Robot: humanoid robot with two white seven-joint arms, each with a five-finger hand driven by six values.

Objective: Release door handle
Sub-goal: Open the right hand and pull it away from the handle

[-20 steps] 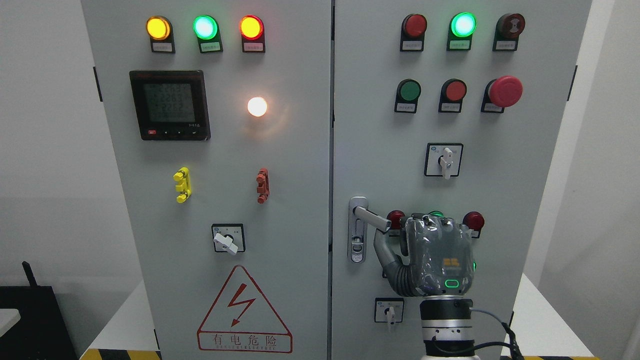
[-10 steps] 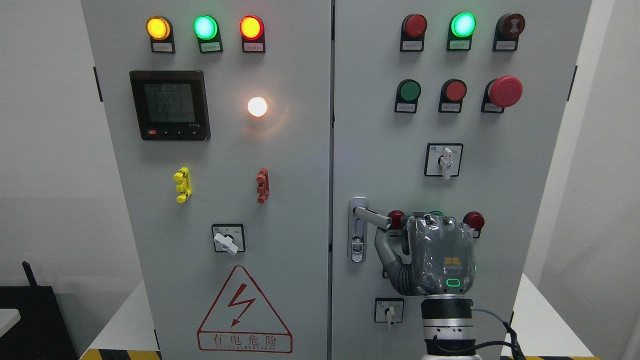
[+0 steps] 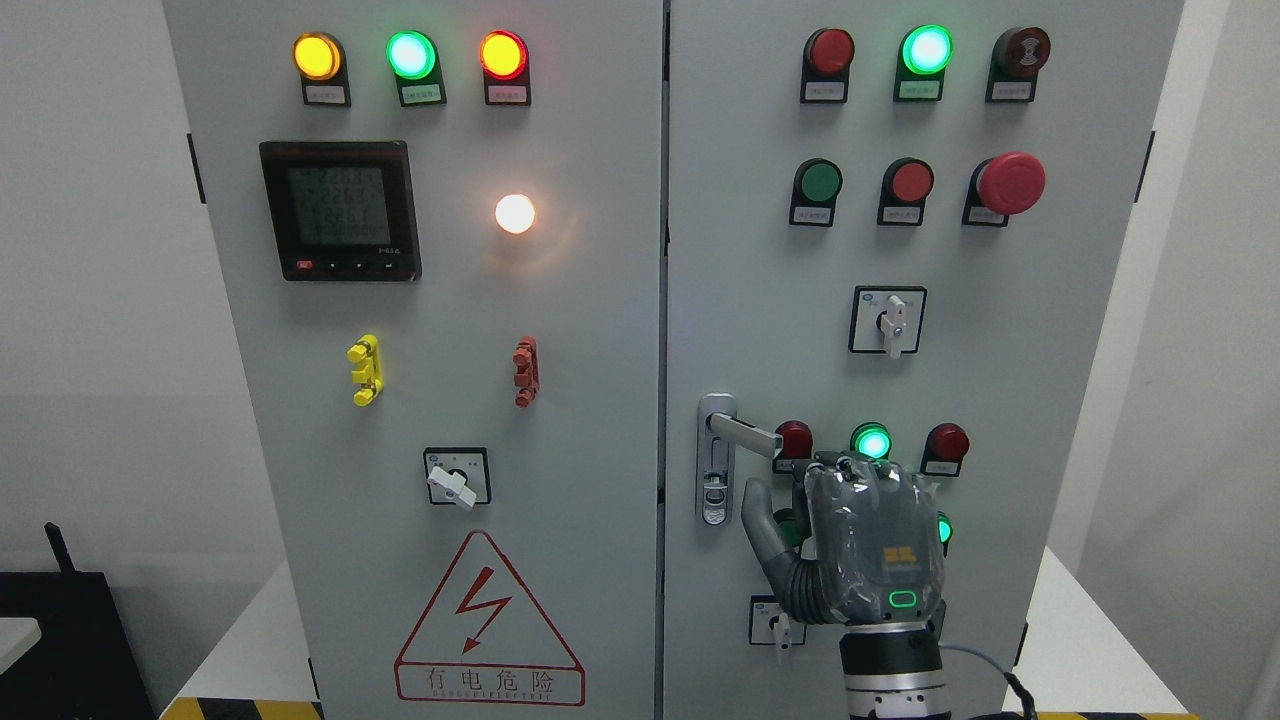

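Grey cabinet [image 3: 560,330] fills the view, two doors side by side. On the right door [image 3: 1000,330], the right hand [image 3: 860,545] hovers just below the door handle [image 3: 745,432], fingers [image 3: 757,510] loose, gripping nothing, thumb clear of the lever, which juts rightward from its plate.

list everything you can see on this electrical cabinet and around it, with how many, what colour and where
Cabinet: one, grey, two doors, fills centre.
Door handle: one, silver, right door's left edge, lever pointing right.
Indicator lamps: three, yellow, green, red, left door top.
White lamp: one, lit, left door.
Meter: one, black, left door upper left.
Clips: two, yellow and red, left door middle.
Rotary switches: three, white knobs; one left door, two right door.
Emergency stop: one, red, right door.
Warning triangle: one, red, left door bottom.
Right hand: one, grey, below the handle, off it, fingers relaxed.
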